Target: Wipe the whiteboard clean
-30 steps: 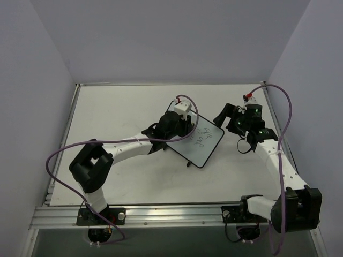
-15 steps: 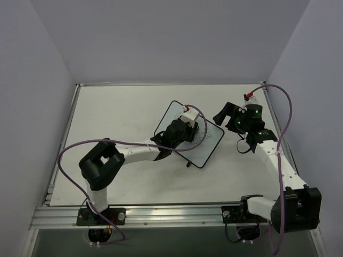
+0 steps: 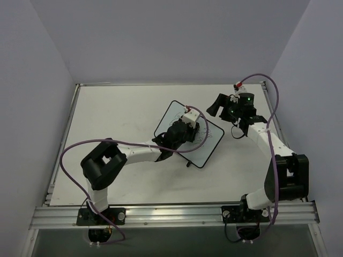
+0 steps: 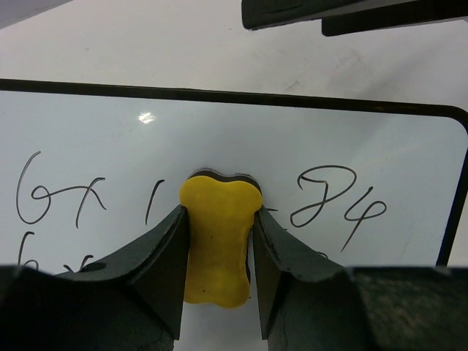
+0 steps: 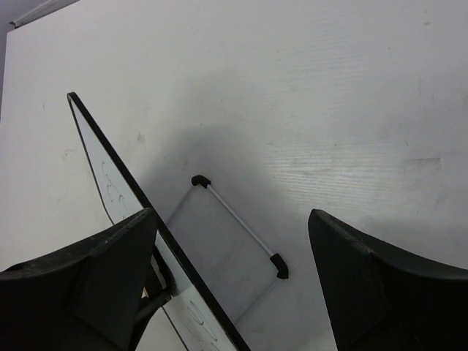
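Note:
The whiteboard [image 3: 170, 116] stands tilted on the table's middle, propped on a thin wire stand [image 5: 238, 217] with two black feet. Dark handwriting [image 4: 325, 205] crosses its white face [image 4: 329, 146]. My left gripper [image 4: 223, 219] is shut on a yellow eraser block [image 4: 218, 248], which is pressed flat on the board amid the writing. In the top view this left gripper [image 3: 185, 131] covers the board's centre. My right gripper [image 3: 216, 106] hangs open just past the board's far right edge [image 5: 139, 201], and its jaws [image 5: 232, 219] hold nothing, with the stand in view between them.
The white table [image 3: 118, 112] ends in raised edges at left, back and right, with grey walls close round it. An aluminium rail [image 3: 161, 214] carries both arm bases at the near edge. Purple cables [image 3: 69, 155] loop off each arm.
The left gripper slid the eraser down and right over the board, uncovering its upper left corner. The right arm swung up and left toward the board's far edge, and its jaws narrowed a little.

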### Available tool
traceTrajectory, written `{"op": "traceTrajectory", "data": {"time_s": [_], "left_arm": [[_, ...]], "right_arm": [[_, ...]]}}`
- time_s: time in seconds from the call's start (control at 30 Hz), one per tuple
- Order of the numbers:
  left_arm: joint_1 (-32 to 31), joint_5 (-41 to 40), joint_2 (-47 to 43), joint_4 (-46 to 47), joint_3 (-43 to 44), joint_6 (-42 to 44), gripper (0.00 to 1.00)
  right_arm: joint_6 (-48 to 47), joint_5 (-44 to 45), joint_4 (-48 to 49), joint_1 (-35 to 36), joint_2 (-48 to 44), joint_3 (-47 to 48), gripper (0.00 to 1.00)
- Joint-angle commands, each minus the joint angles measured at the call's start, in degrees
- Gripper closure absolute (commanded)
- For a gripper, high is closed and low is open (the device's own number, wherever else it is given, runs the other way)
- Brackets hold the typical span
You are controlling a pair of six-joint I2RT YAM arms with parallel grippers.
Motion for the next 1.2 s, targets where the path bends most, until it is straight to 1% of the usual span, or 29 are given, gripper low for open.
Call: {"op": "traceTrajectory", "data": {"time_s": [0.0,0.13,0.2,0.23,0.4,0.57,0.63,0.7,0.8,0.93,1.17], "left_arm": [[-0.34,-0.10,0.43,3.85,1.65,0.39,0.98],[-0.43,-0.27,-0.19,4.38,0.86,-0.41,0.98],[-0.43,-0.71,-0.54,4.03,0.60,-0.67,0.98],[-0.43,-0.80,-0.89,4.03,-0.01,-0.76,0.98],[-0.34,-2.12,-1.60,4.29,-1.51,-1.37,0.98],[0.27,-2.73,-2.56,4.38,-2.74,-2.86,0.98],[0.62,-2.82,-3.09,4.47,-3.09,-3.22,0.98],[1.15,-2.91,-3.70,4.38,-4.06,-3.92,0.98],[2.64,-2.65,-4.67,4.29,-5.81,-5.68,0.98],[4.31,-1.68,-5.81,5.08,-8.19,-7.00,0.98],[5.11,-0.71,-5.55,4.99,-8.37,-7.26,0.98]], "right_arm": [[-3.50,-3.79,1.99,-0.25,2.29,4.32,0.20],[-2.81,-8.36,5.66,-0.25,4.41,4.07,0.28],[-2.28,-9.77,7.26,-0.16,4.59,3.63,0.31],[-2.19,-11.26,8.22,-0.16,4.85,3.54,0.35],[-2.19,-16.19,10.78,-0.16,6.17,3.72,0.42],[-3.33,-18.91,10.70,-0.07,8.62,4.94,0.44],[-4.12,-19.62,10.16,-0.07,9.59,5.48,0.47],[-4.47,-21.19,10.78,0.01,10.12,5.65,0.47],[-5.53,-22.51,10.87,0.63,11.09,6.09,0.51],[-6.06,-22.70,11.22,1.77,11.27,6.09,0.52],[-7.11,-23.05,10.25,3.35,12.14,6.88,0.52]]}}
